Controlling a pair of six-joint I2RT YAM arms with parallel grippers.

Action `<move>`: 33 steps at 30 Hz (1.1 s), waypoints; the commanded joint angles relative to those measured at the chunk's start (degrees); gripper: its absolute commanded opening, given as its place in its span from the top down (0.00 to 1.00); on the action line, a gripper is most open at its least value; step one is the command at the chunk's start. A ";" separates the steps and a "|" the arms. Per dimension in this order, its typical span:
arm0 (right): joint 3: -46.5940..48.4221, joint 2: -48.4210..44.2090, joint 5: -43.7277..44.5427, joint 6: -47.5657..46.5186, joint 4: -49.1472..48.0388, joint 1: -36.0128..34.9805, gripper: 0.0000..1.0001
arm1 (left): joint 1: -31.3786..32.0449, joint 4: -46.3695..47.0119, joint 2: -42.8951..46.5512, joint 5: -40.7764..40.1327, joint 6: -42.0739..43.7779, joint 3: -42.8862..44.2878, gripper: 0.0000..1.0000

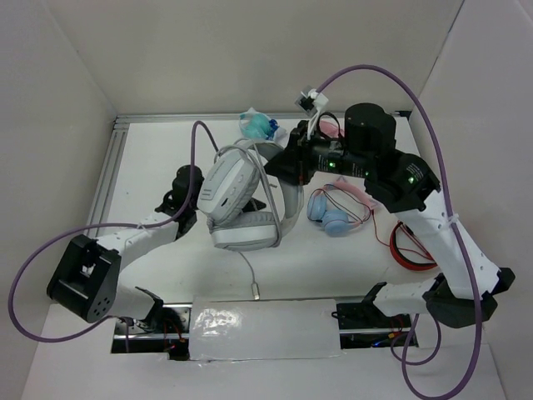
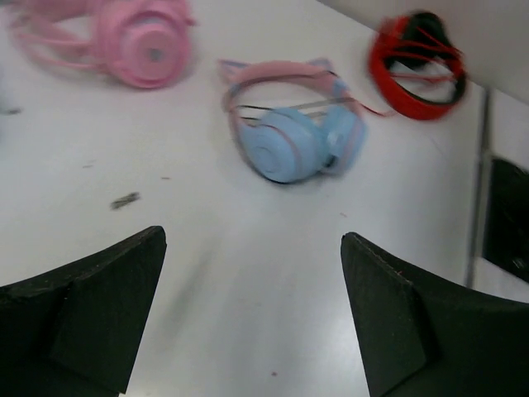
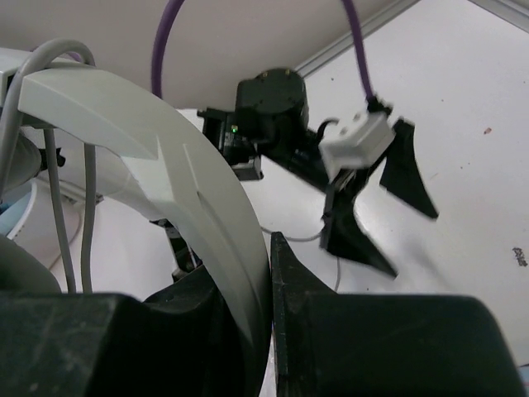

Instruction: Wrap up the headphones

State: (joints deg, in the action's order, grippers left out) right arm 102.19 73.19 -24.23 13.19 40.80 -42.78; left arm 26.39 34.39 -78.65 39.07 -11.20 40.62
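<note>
The large light-grey and white headphones [image 1: 241, 204] are held up at the table's middle. My right gripper [image 1: 281, 165] is shut on their wide headband [image 3: 190, 182], which sits pinched between its two black fingers [image 3: 269, 248]. Grey cable strands [image 3: 54, 207] run over the band, and the cable's loose end [image 1: 252, 283] trails to the table toward the near edge. My left gripper [image 1: 188, 188] is beneath the ear cups, open and empty [image 2: 252, 240]. It also shows in the right wrist view [image 3: 372, 215], behind the band. The headphones do not show in the left wrist view.
A smaller blue-cupped pair with a pink band [image 1: 329, 212] [image 2: 289, 145] lies right of centre. An all-pink pair [image 2: 140, 41] lies at the back. A red headset [image 1: 412, 246] [image 2: 417, 66] lies at the right edge, a teal item [image 1: 258, 125] at the back, a clear sheet [image 1: 266, 329] at the near edge.
</note>
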 commanded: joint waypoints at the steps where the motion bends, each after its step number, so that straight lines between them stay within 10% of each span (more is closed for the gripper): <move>1: 0.11 -3.67 -0.64 1.75 -2.22 -0.46 1.00 | -4.06 -4.14 0.70 -13.56 -2.15 6.21 0.01; 9: -1.47 -5.42 -3.99 -0.10 -1.60 -0.72 1.00 | -16.53 -18.31 -3.35 -13.16 -6.90 18.71 0.01; 16: 1.96 -5.07 0.49 1.57 -0.19 -0.63 1.00 | -25.77 1.69 5.60 12.85 -9.46 -6.97 0.01; 20: 3.10 -4.11 0.94 2.89 0.51 0.07 1.00 | -20.18 7.20 10.88 16.66 -3.32 -16.18 0.01; 33: 8.28 -1.03 -7.58 5.62 0.95 0.95 1.00 | 2.68 11.50 6.78 -11.62 4.87 -16.20 0.01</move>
State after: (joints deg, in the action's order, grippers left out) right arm 106.65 72.29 -26.83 15.11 44.91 -42.00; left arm 26.52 40.75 -69.19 34.41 -10.63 20.05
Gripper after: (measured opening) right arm 0.219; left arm 0.993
